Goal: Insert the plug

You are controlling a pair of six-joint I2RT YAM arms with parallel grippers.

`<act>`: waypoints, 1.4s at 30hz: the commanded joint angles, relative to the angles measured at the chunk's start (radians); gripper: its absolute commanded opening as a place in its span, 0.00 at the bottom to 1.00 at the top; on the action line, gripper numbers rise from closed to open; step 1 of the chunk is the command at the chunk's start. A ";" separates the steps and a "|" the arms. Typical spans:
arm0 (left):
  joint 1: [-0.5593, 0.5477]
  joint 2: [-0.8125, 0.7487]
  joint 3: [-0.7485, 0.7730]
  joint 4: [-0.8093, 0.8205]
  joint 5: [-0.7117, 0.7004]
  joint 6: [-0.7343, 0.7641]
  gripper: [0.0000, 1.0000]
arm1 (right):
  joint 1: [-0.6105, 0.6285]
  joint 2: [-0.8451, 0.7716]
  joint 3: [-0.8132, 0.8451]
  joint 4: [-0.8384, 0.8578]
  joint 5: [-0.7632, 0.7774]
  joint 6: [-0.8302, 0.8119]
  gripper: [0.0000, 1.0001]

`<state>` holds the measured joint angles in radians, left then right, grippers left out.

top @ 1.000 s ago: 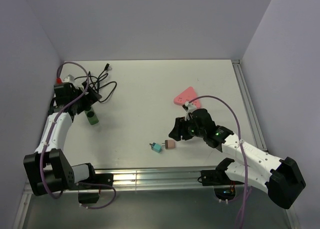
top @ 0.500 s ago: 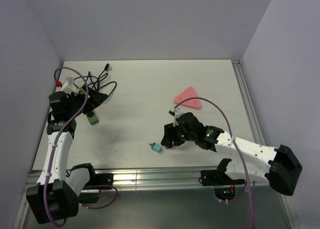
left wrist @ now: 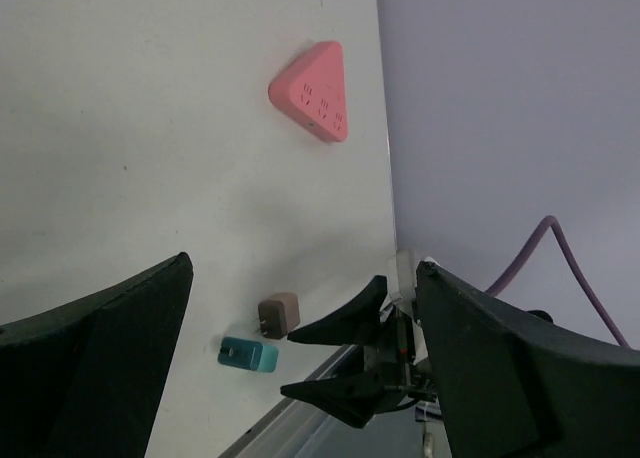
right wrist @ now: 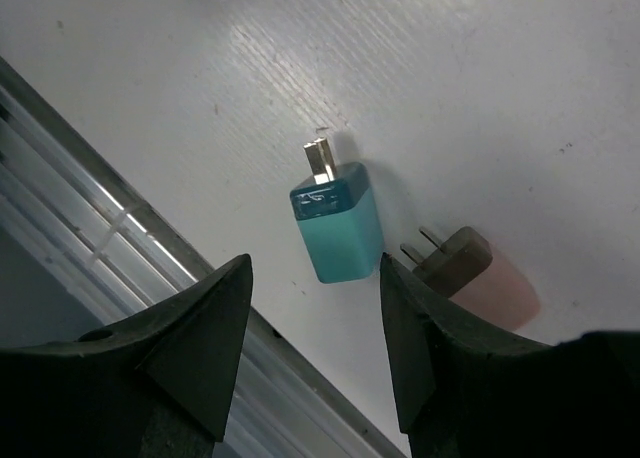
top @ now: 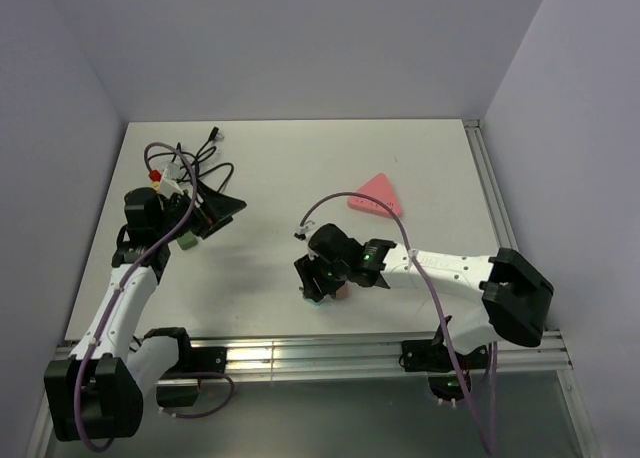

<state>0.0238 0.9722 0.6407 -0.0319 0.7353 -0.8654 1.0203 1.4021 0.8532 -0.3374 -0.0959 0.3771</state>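
Now | right hand (right wrist: 315, 261) parted above teal plug (right wrist: 337, 236) | left hand (left wrist: 302, 266) spread wide

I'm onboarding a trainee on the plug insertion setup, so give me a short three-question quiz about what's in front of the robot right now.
1. True or false: the right gripper is clamped on the teal plug.
2. What shape is the pink socket block? A round, B triangular, C square.
3. How many loose plugs lie by the right gripper?

Key
1. False: its jaws stand open, nothing gripped.
2. B.
3. Two: the teal plug and a pinkish-brown plug.
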 commanded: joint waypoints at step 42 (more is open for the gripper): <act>-0.102 -0.262 0.106 -0.054 -0.066 0.158 0.99 | -0.037 -0.081 0.092 0.192 0.006 0.209 0.00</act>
<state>-0.0589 0.7258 0.7048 -0.1551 0.7181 -0.7395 1.0092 1.4155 0.9463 -0.2516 -0.0986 0.4904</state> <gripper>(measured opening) 0.994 0.391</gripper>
